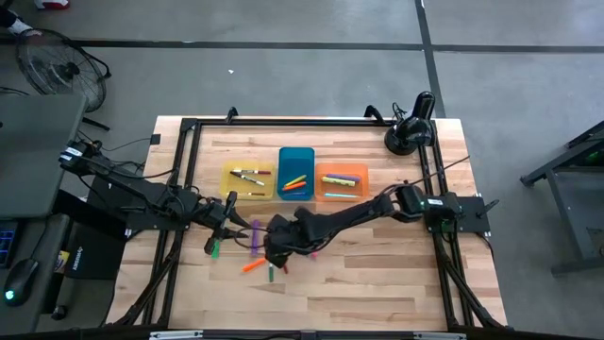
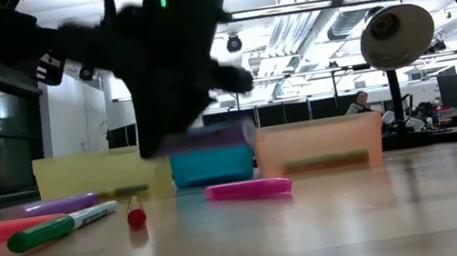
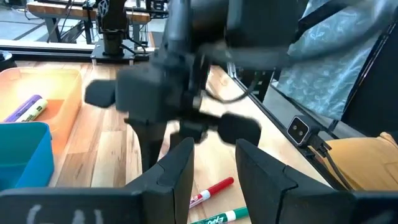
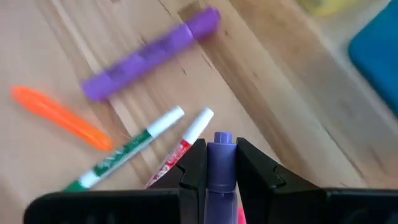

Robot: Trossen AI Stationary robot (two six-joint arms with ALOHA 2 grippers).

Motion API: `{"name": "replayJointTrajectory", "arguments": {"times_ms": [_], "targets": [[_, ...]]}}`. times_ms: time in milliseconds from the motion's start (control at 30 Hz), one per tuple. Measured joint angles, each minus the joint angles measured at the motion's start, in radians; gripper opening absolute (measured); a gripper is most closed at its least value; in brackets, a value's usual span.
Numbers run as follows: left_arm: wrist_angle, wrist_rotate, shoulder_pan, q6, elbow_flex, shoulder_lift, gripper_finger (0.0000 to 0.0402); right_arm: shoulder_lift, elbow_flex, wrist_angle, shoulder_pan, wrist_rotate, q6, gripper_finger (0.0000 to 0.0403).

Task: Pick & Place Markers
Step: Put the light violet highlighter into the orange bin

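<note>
- My right claw (image 4: pixel 216 163) is clamped on a purple marker (image 4: pixel 219 163). The marker sticks out between my two fingers.
- That claw (image 1: pixel 276 247) is low over the middle of the tabletop (image 1: pixel 377 283), just in front of the trays.
- My left claw (image 3: pixel 212 163) has its fingers apart, with nothing between them. It waits close by, on the left side of the tabletop.
- Under my right claw lie more markers: a fat purple one (image 4: pixel 149 53), an orange one (image 4: pixel 59 116), a green one (image 4: pixel 124 155) and a red one (image 4: pixel 180 149).
- A pink marker (image 2: pixel 248 189) lies flat on the tabletop too.
- Three trays sit side by side at the back: yellow tray (image 1: pixel 230 171), blue tray (image 1: pixel 295 157), orange tray (image 1: pixel 340 170). Each has markers inside.
</note>
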Motion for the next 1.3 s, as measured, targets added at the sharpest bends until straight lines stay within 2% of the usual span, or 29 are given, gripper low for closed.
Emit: {"name": "replayJointTrajectory", "arguments": {"times_ms": [167, 567, 833, 1033, 1133, 1300], "targets": [[0.000, 0.000, 0.000, -0.001, 0.000, 0.000, 0.0117, -0.050, 0.000, -0.064, -0.004, -0.009, -0.058, 0.0054], [-0.023, 0.000, 0.000, -0.020, 0.000, 0.000, 0.0117, -0.101, 0.002, -0.468, -0.038, 0.047, -0.182, 0.0055], [-0.023, 0.000, 0.000, -0.020, 0.000, 0.000, 0.0117, -0.105, 0.002, -0.637, -0.047, 0.149, -0.266, 0.0054], [-0.023, 0.000, 0.000, -0.023, 0.000, 0.000, 0.0117, -0.106, 0.002, -0.751, -0.053, 0.285, -0.330, 0.0054], [-0.022, 0.000, 0.000, -0.024, 0.000, 0.000, 0.0117, -0.109, 0.002, -0.754, -0.061, 0.349, -0.388, 0.0053], [-0.023, 0.000, 0.000, -0.024, 0.000, 0.000, 0.0117, -0.118, 0.004, -0.754, -0.097, 0.366, -0.455, 0.0053]]}}
